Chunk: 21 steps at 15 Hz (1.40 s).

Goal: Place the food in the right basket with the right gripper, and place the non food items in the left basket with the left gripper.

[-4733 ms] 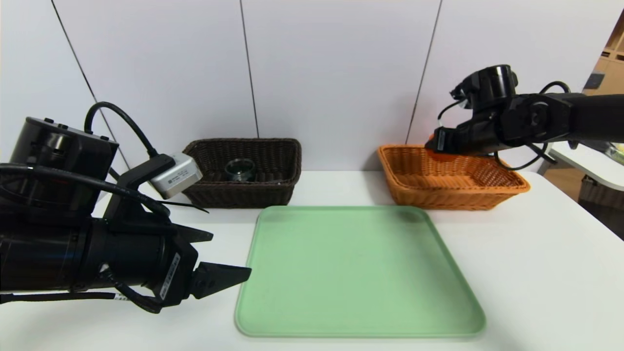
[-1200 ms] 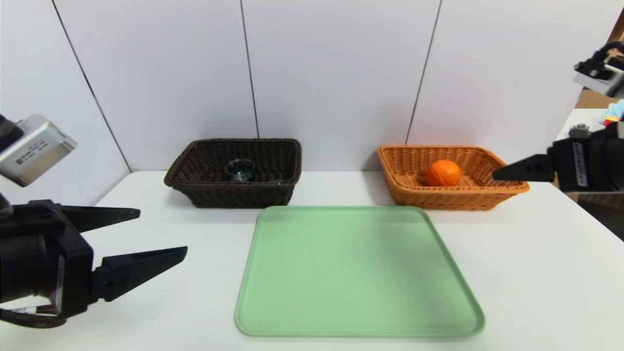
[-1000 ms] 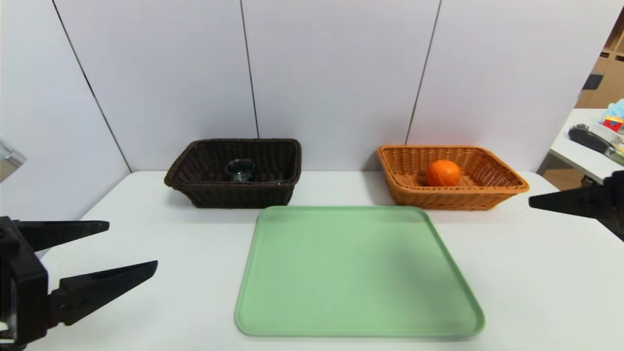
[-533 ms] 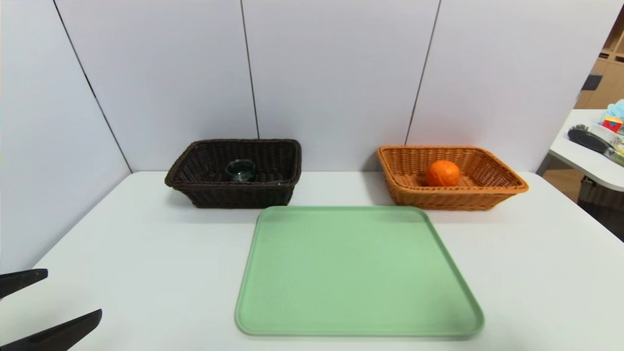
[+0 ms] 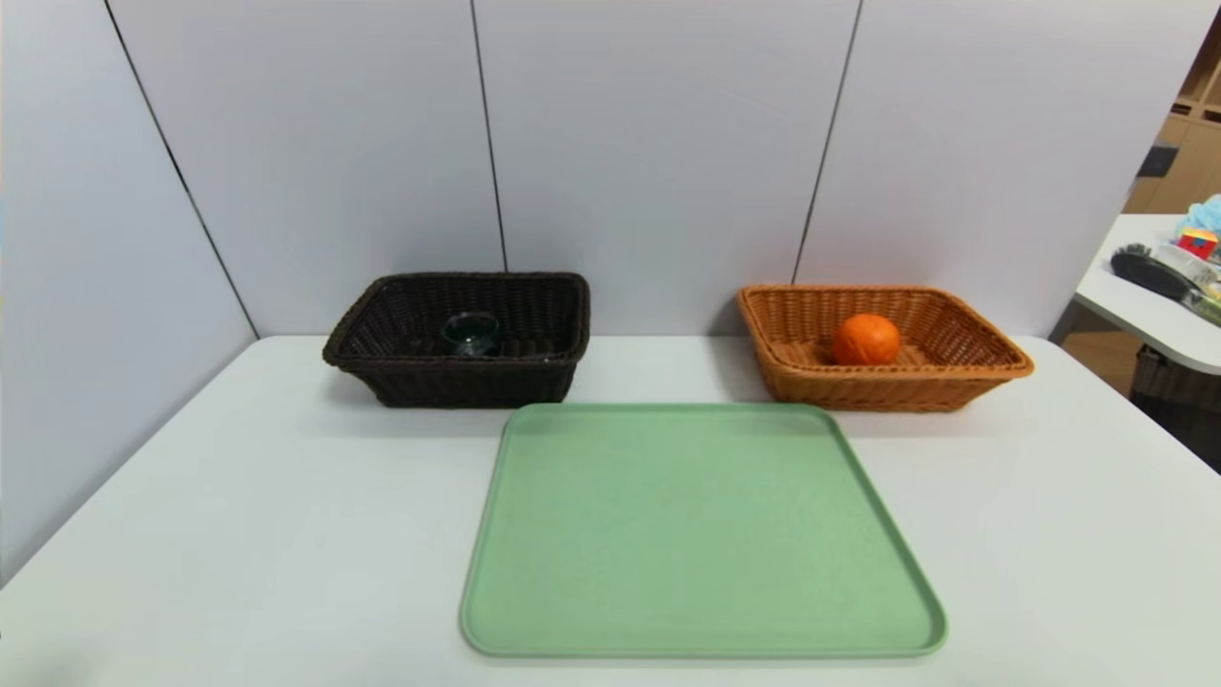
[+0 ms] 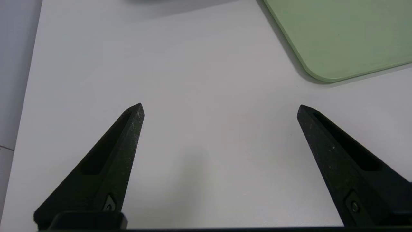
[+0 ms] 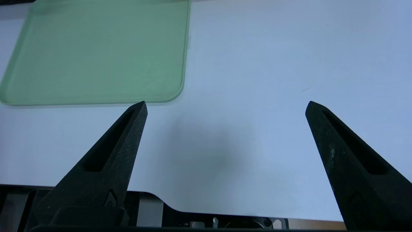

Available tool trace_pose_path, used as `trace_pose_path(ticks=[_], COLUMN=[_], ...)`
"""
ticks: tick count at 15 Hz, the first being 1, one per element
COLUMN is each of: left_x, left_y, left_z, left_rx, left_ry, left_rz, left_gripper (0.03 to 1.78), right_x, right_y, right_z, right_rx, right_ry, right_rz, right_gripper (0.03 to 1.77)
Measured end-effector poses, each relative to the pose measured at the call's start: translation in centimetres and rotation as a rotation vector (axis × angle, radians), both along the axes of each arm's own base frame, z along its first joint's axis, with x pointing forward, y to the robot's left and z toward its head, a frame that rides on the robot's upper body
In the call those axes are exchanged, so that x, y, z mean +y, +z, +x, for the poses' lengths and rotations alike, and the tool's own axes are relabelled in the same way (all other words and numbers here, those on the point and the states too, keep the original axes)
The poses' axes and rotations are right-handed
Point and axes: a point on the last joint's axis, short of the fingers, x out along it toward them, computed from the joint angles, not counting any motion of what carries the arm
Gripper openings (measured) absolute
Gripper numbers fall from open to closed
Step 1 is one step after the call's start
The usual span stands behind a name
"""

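The near wall of the dark brown basket [image 5: 472, 386] hides the base of the glass cup [image 5: 470, 333], and whatever else lies low in there is too dim and small to name. The orange fruit [image 5: 866, 340] has its underside hidden by the front rim of the orange-tan basket [image 5: 887, 391]. The head view's right edge cuts off the side table [image 5: 1145, 315] and its small, partly indistinct items. Both wrist views crop the green tray [image 6: 351, 35].

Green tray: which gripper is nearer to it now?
Right gripper: just off the near right corner of the green tray. The left gripper is farther off, left of its near left corner.
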Motion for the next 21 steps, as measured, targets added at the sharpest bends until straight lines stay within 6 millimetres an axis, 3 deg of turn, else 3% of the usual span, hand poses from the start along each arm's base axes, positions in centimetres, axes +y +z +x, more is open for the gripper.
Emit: trace_pose_path(ticks=[3, 8, 17, 21], left_x=[0.1, 0.1, 0.0, 0.0], left_y=[-1.2, -1.6, -3.8, -5.1], left_z=[-1.0, -2.1, -3.9, -4.4], left_rx=[-0.031, -0.119, -0.217, -0.246], left_ry=[0.014, 0.034, 0.045, 0.038], left_rz=[0.0, 0.008, 0.011, 0.008], left_gripper=[1.69, 1.69, 1.69, 1.69], right_x=[-0.3, -0.7, -0.5, -0.5], right_y=[-0.3, -0.4, -3.1, -3.5], right_z=[-1.6, -3.5, -6.1, -6.2], right_rx=[-0.055, -0.159, -0.322, -0.343], right_ry=[-0.011, -0.01, 0.011, -0.007], right_rz=[0.002, -0.003, -0.016, -0.026], right_gripper=[1.69, 1.69, 1.69, 1.7])
